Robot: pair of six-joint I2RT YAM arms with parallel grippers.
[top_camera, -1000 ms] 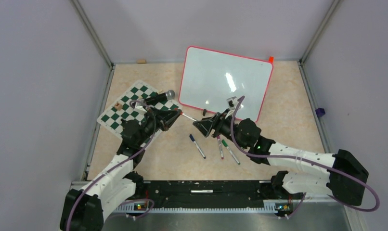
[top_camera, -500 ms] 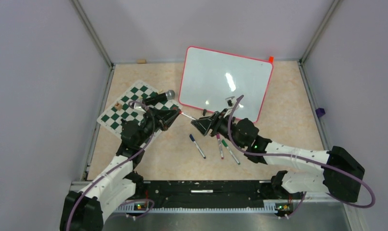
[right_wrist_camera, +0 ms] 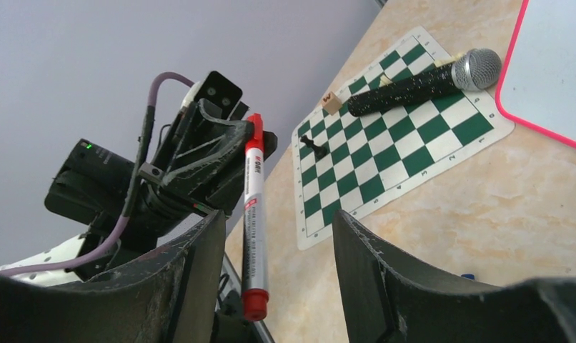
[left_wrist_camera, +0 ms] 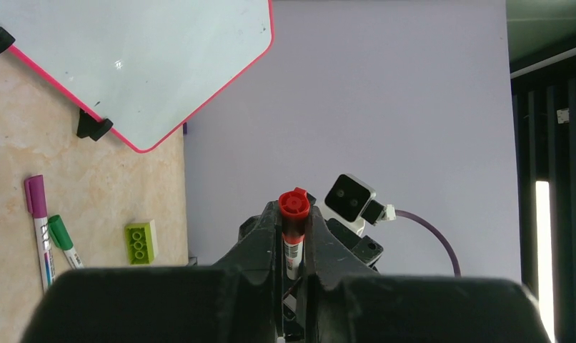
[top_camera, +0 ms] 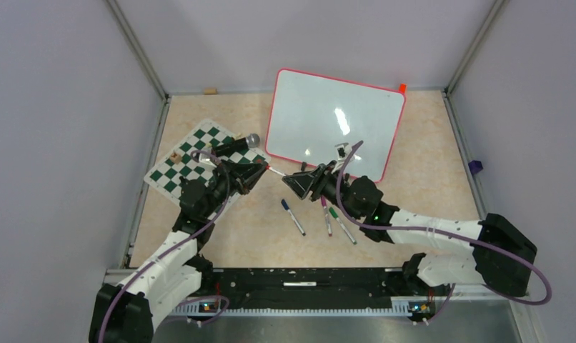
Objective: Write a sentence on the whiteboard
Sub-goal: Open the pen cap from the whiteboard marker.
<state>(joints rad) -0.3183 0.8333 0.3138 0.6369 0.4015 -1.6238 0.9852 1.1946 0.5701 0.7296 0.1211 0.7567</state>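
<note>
The whiteboard [top_camera: 335,128] lies at the back of the table, its pink-framed corner also in the left wrist view [left_wrist_camera: 128,57]. My left gripper [top_camera: 260,170] is shut on a red-capped marker [left_wrist_camera: 294,229], which sticks out level towards the right arm. My right gripper [top_camera: 294,182] faces it with its jaws open around the marker's free end. In the right wrist view the marker [right_wrist_camera: 254,207] stands between the fingers [right_wrist_camera: 199,257], close to the left one and well apart from the right one. The board surface is blank.
A green-and-white chess mat [top_camera: 192,161] with a microphone [top_camera: 235,145] on it lies left of the board. Blue [top_camera: 294,216], purple [top_camera: 326,216] and green [top_camera: 342,224] markers lie on the table under the right arm. A lime brick [left_wrist_camera: 141,241] sits near them.
My right arm has slid a little to the left, bringing its open jaws further over the marker's end. The left arm and the marker have stayed put.
</note>
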